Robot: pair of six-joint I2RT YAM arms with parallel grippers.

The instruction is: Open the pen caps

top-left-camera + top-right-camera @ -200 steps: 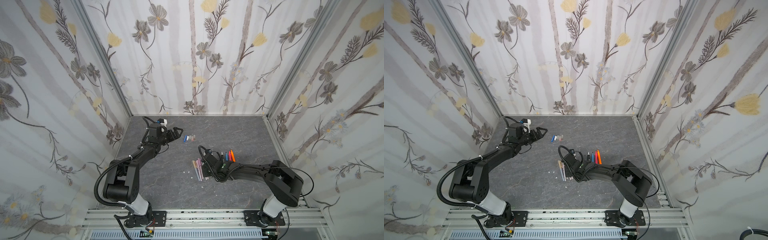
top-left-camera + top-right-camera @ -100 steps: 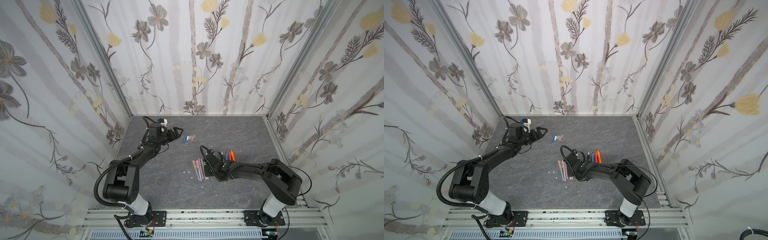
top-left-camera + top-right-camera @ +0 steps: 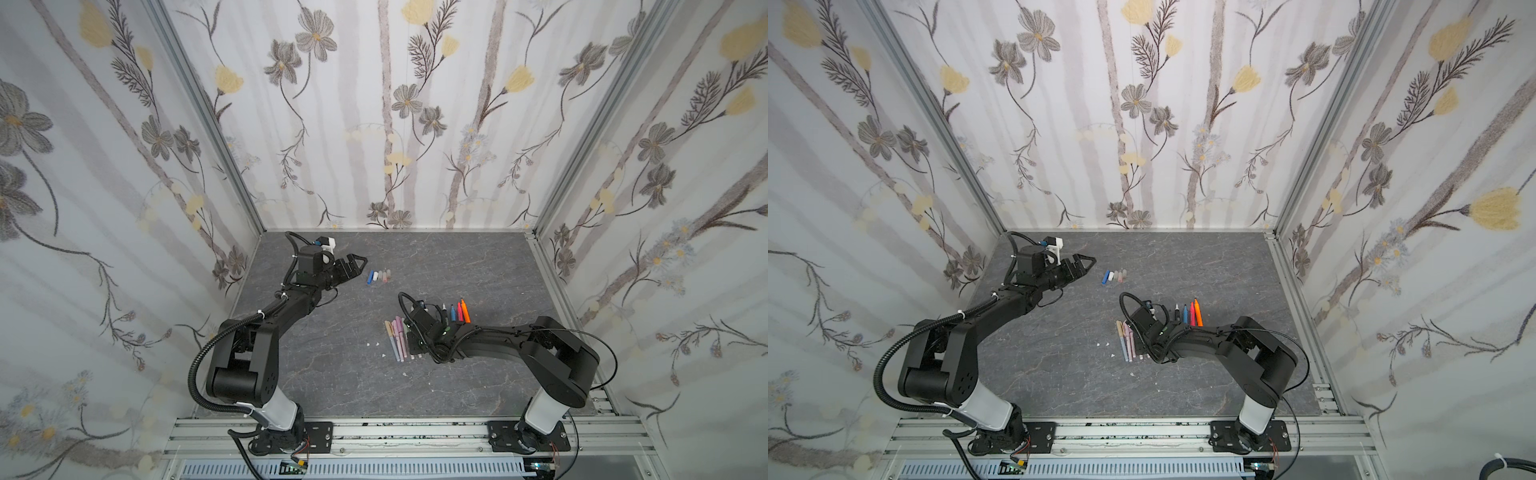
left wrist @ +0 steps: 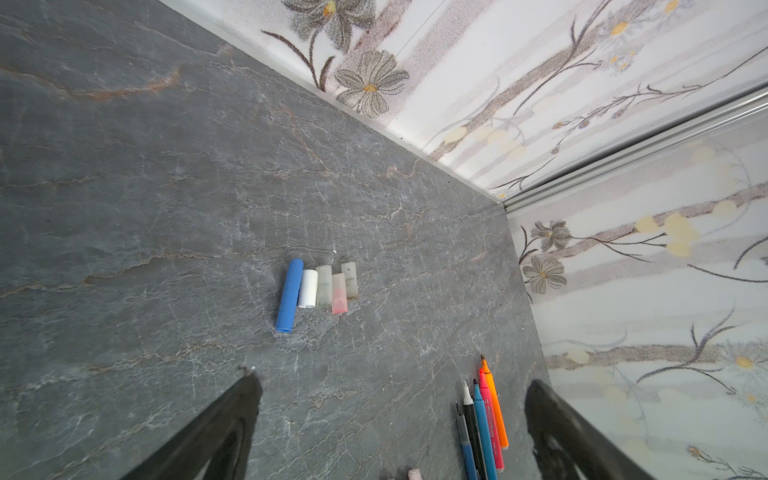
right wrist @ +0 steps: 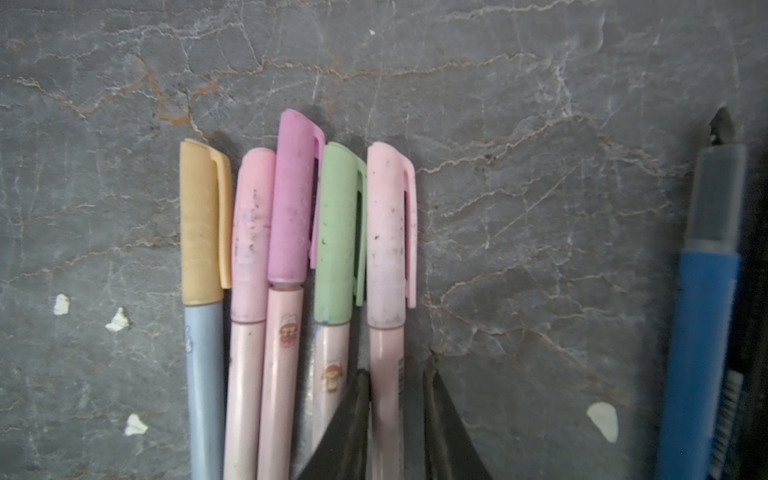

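Several capped pastel pens (image 5: 286,374) lie side by side; their pen caps are yellow (image 5: 203,220), pink (image 5: 251,237), purple (image 5: 291,199), green (image 5: 336,237) and pale pink (image 5: 388,232). My right gripper (image 5: 397,368) straddles the pale pink pen's barrel. One finger touches the barrel, and a narrow gap shows at the other finger. In both top views this gripper (image 3: 415,347) sits low over the pen row (image 3: 1127,338). Loose caps (image 4: 316,289) lie in a short row ahead of my left gripper (image 4: 392,390), which is wide open and empty (image 3: 360,266).
Uncapped markers (image 4: 482,419) in grey-blue, black, blue, red and orange lie beside the pastel pens (image 3: 455,311). Small white specks (image 5: 602,419) dot the grey stone floor. Flowered walls (image 3: 386,124) close in the back and both sides.
My right gripper's jaws have narrowed around the pale pink pen's barrel. The left arm has stayed where it was, jaws wide.
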